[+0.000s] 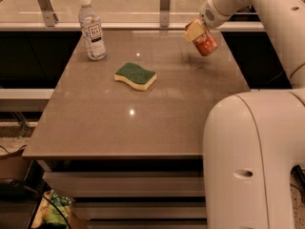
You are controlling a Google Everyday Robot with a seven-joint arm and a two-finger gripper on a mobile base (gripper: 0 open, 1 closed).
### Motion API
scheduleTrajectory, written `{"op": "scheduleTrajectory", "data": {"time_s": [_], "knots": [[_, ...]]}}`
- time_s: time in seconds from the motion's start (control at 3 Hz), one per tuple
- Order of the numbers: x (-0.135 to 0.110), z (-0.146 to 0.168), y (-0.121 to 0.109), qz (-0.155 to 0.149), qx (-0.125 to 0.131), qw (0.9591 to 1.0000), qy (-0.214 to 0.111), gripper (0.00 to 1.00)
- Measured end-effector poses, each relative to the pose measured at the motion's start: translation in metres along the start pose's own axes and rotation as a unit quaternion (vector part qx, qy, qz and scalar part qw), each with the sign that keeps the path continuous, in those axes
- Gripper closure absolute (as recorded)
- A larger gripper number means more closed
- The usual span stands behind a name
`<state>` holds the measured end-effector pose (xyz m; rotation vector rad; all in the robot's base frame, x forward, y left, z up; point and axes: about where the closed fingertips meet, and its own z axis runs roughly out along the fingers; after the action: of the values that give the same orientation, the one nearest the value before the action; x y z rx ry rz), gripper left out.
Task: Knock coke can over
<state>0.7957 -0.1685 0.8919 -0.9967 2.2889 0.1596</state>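
The red coke can (206,43) is at the far right of the table (143,123), tilted with its top leaning left. My gripper (195,31) is at the can's top, touching its upper left side, and reaches in from the upper right on the white arm (224,4). The can's top is hidden behind the gripper. I cannot tell whether the can's base rests on the table.
A clear water bottle (92,29) with a white cap stands at the far left of the table. A green and yellow sponge (136,76) lies near the middle. My white body (252,161) fills the lower right. A glass rail (164,6) runs behind the table.
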Motion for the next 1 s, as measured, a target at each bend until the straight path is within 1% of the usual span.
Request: {"op": "scheduleTrajectory", "data": {"time_s": [0.33, 0.67, 1.0], "knots": [[0.009, 0.011, 0.006, -0.002, -0.01, 0.9995, 0.03, 1.0], [0.016, 0.022, 0.013, -0.01, -0.018, 0.9978, 0.063, 1.0], [0.023, 0.033, 0.017, -0.027, -0.017, 0.9938, 0.106, 1.0]]}}
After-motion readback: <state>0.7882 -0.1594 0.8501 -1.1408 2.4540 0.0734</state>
